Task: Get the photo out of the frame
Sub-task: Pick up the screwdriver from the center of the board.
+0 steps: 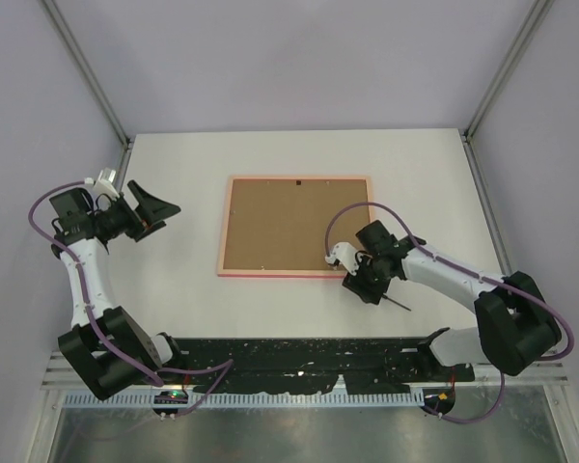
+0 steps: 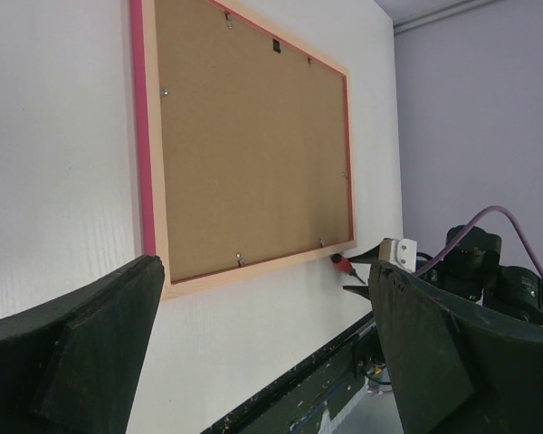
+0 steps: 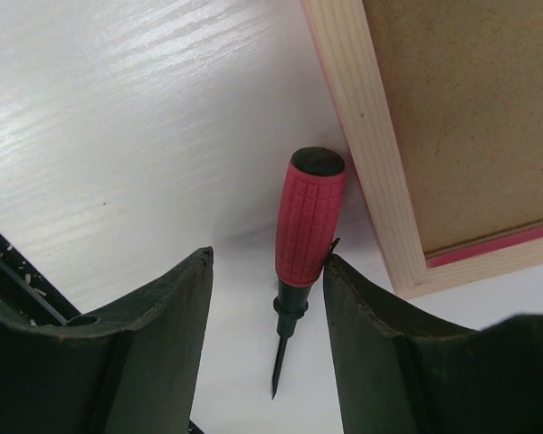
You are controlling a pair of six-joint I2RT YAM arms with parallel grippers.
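Observation:
The frame (image 1: 270, 272) lies face down on the white table, its pink edge (image 2: 143, 136) and pale wood rim (image 3: 371, 154) around a brown backing board (image 1: 294, 224). The photo is hidden under that board. A red-handled screwdriver (image 3: 309, 217) lies on the table by the frame's near right corner, its tip (image 1: 400, 305) pointing away from the frame. My right gripper (image 3: 267, 262) straddles the handle with its jaws apart: one finger (image 3: 362, 307) touches the handle, the other stands clear of it. My left gripper (image 1: 157, 214) hangs wide open left of the frame, holding nothing.
Small metal tabs (image 2: 239, 259) hold the backing board along the rim, and a dark hanger (image 1: 298, 181) sits at its far edge. A black rail (image 1: 299, 352) runs along the table's near edge. Enclosure posts (image 1: 87, 68) stand at the back corners.

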